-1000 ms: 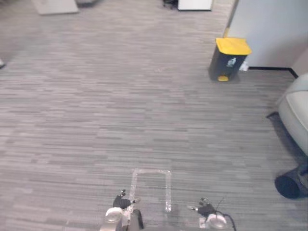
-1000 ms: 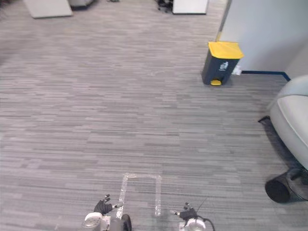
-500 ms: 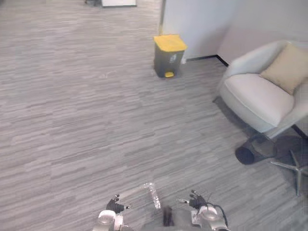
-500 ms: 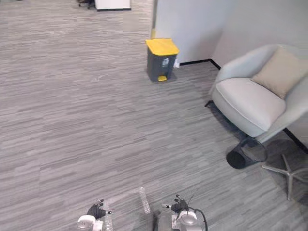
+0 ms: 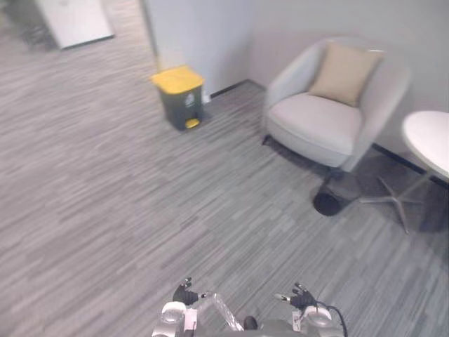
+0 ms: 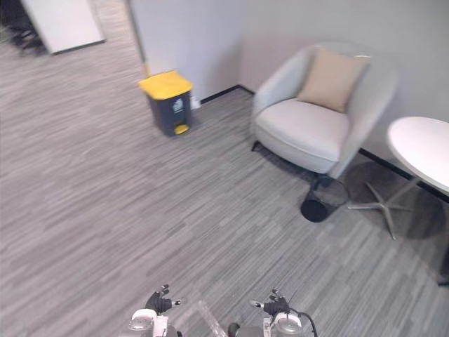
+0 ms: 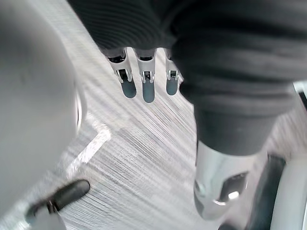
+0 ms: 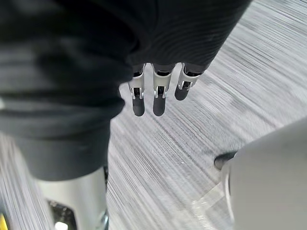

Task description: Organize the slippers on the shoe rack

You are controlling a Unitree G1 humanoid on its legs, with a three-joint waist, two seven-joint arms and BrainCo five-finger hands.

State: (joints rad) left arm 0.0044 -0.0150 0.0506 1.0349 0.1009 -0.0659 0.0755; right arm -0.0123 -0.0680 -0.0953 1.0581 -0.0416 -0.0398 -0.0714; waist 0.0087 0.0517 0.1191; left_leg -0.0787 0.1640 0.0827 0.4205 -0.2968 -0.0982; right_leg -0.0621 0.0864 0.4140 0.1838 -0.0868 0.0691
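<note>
**Empty-handed on open carpet, with furniture close on the right**

Our left hand [image 5: 184, 294] and right hand [image 5: 300, 299] hang low at the near edge of the head views. In each wrist view the fingers [image 7: 142, 87] [image 8: 157, 98] are straight and relaxed over the grey striped carpet floor [image 5: 105, 210], and they hold nothing. We cannot tell where the slippers and the shoe rack are from here, and we judge that finding them comes first.

Ahead to the left, a dark grey pedal bin with a yellow lid [image 5: 179, 98] stands near the wall. To the right is a pale grey upholstered armchair [image 5: 312, 126] with a beige cushion [image 5: 344, 70]. A black wire wastebasket [image 5: 328, 202] stands just beside the chair's front. Further right is a white round table [image 5: 431, 137] on spreading metal legs.

The main risk, as we see it, is our footing. A step to the right could catch the low wastebasket or the table's legs, which lie close to the floor and are easy to misjudge. A swinging arm could also clip the armchair.
</note>
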